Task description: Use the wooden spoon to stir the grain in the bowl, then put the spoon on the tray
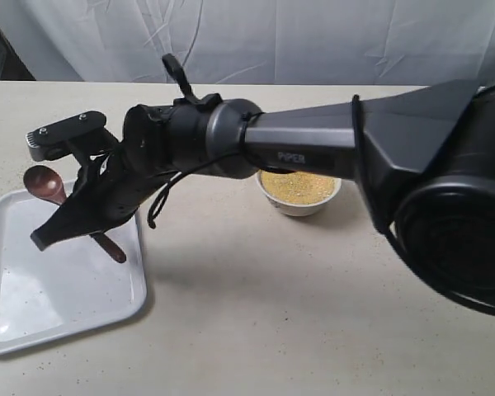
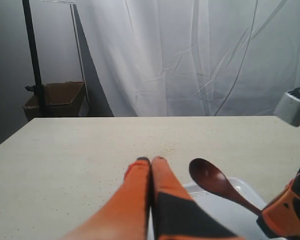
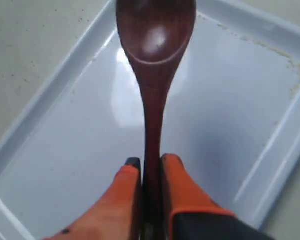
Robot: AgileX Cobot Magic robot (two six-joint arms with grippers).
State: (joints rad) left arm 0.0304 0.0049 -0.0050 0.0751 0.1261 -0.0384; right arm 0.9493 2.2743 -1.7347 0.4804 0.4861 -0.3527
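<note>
Wooden spoon point(image 1: 44, 183): off the table and gripped on its slim handle. The oval end is hollow side up and sits over the far rim of the tray point(image 1: 66, 305). The handle slopes down toward the tray's right rim. Whether its end touches the tray floor cannot be told from the exterior view. In the right wrist view the spoon runs straight out past the fingertips with the tray floor beneath it.

Right gripper point(image 3: 147, 162): narrow, clamped on the spoon handle. One orange finger point(image 3: 127, 180) presses each side. Its arm reaches from the right of the exterior view across to the left, passing in front of the bowl.

Bowl point(image 1: 301, 205): upright on the table point(image 1: 272, 330), well apart from the tray and to its right. The arm hides its far rim. Grain point(image 1: 301, 186): yellow, lying as a level surface inside the bowl.

Left gripper point(image 2: 151, 160): fingers pressed together with nothing between them. It is well above the table, just beside a tray corner, with the spoon's oval end close alongside.

Stray granules point(image 2: 166, 147): scattered on the table beyond the left gripper's tips.

White cloth point(image 1: 313, 41): hangs behind the table.
</note>
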